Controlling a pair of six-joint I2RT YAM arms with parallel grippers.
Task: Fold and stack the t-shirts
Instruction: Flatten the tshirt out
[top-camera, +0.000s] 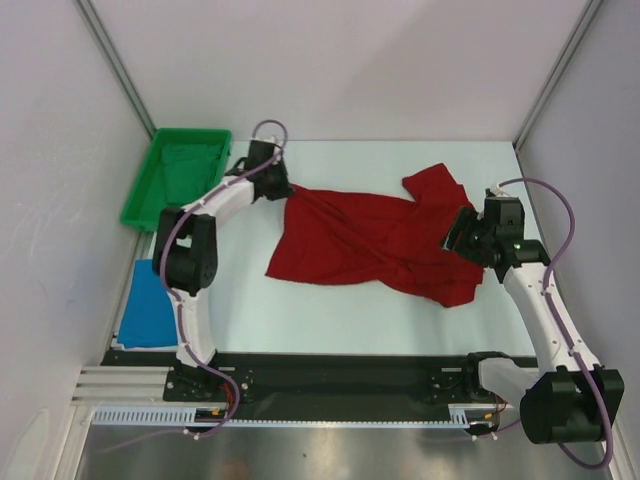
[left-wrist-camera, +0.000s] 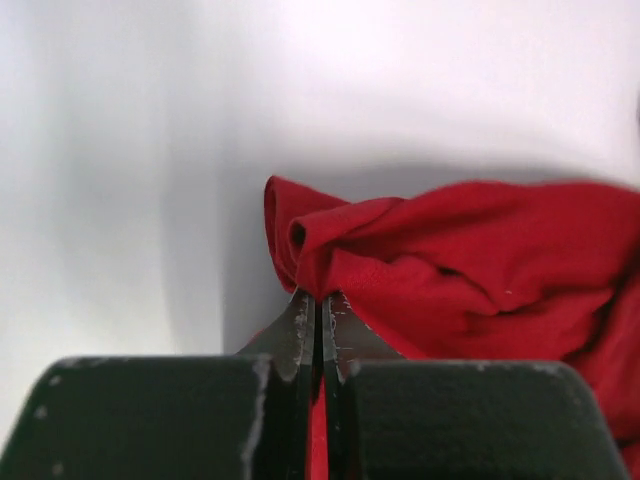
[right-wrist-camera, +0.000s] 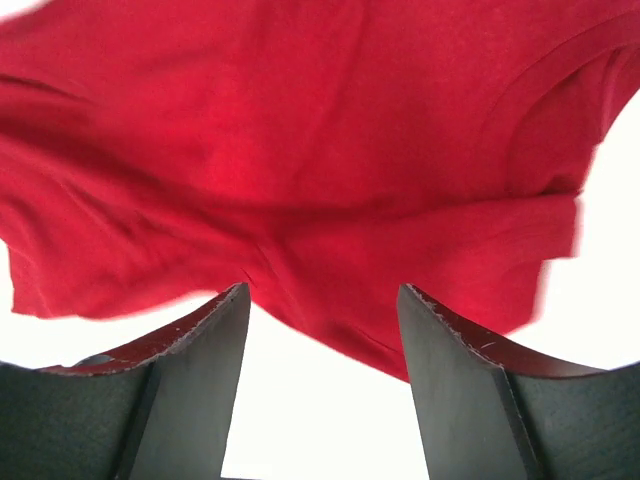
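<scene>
- Red t-shirt (top-camera: 370, 240) lies crumpled and spread out on the white bench (top-camera: 350, 310), to the right of the green tray (top-camera: 140, 200) and a little nearer the arms. It is well apart from the tray.
- Left claw (top-camera: 285, 190) is on the shirt corner closest to the green tray. In the left wrist view the claw (left-wrist-camera: 320, 300) is pressed together, pinching a bunched fold of the red t-shirt (left-wrist-camera: 480, 260), with red cloth showing between the fingers.
- Right claw (top-camera: 455, 235) is at the shirt end far from the green tray. In the right wrist view it is spread (right-wrist-camera: 322, 290), and the red t-shirt (right-wrist-camera: 300, 150) lies on the bench well below the fingertips. No grip shows.
- Blue t-shirt (top-camera: 148, 305) lies flat on the near side of the green tray, at the bench's left edge, apart from the red one.
</scene>
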